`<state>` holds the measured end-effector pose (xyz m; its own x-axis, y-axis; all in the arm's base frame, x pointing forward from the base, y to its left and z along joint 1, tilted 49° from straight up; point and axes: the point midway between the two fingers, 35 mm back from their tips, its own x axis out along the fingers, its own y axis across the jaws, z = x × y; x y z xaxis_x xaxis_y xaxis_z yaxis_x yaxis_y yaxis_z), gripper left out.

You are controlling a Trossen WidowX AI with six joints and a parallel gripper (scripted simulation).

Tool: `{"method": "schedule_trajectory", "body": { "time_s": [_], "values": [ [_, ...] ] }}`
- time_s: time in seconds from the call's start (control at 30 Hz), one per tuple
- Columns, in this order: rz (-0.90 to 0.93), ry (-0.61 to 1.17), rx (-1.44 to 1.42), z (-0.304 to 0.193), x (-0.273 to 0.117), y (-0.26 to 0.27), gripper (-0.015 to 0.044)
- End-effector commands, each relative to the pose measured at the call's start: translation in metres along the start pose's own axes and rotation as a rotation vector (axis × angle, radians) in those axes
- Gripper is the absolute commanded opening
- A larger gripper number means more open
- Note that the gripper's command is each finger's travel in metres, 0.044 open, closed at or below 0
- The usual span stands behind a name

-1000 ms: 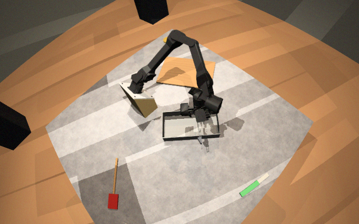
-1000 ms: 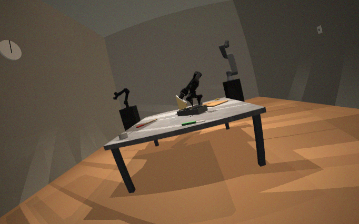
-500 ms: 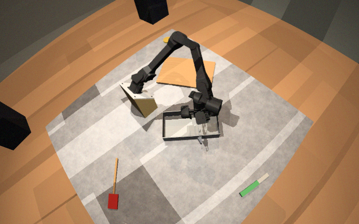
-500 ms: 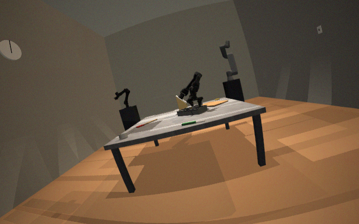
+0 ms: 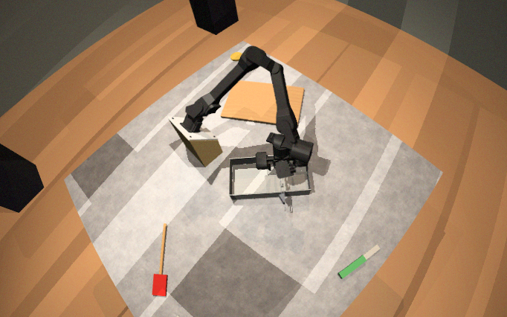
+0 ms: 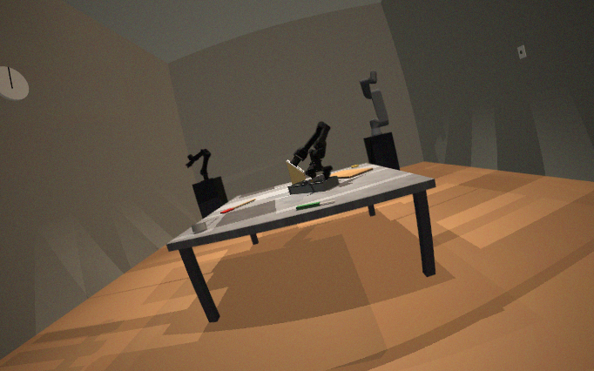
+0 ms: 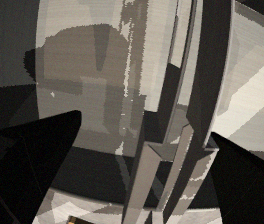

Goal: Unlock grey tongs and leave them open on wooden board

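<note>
The grey tongs [image 5: 282,197] [image 7: 144,177] lie across the roasting tin [image 5: 253,196] [image 6: 311,187] [image 7: 85,167], one end sticking out past its near wall in the top view. My gripper [image 7: 146,128] is open over the tin's right part. In the wrist view its black fingers stand on either side of the tongs, with a wide gap on the left; the tongs lie close to the right finger. Contact cannot be told. The tongs' arms lie close together; the lock cannot be made out. The wooden board [image 5: 259,102] [image 6: 354,172] lies behind the tin.
The wedge-shaped arm mount [image 5: 204,151] stands left of the tin. A red-headed tool [image 5: 159,285] and a green-handled tool [image 5: 352,267] lie toward the near side. A yellow item [image 5: 236,56] lies beyond the board. A grey cup [image 6: 199,226] stands near a table corner.
</note>
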<state>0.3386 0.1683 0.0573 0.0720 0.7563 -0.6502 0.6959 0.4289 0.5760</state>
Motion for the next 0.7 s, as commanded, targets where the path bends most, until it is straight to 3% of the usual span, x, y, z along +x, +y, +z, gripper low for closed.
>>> {"method": "schedule_trajectory", "body": {
  "time_s": [0.0,0.23,0.67],
  "values": [
    [0.002,-0.002,0.000,0.0007,-0.0012,0.0003,0.0361],
    [0.002,-0.002,0.000,0.0007,-0.0012,0.0003,0.0177],
    [0.002,-0.002,0.000,0.0007,-0.0012,0.0003,0.0091]
  ]
}}
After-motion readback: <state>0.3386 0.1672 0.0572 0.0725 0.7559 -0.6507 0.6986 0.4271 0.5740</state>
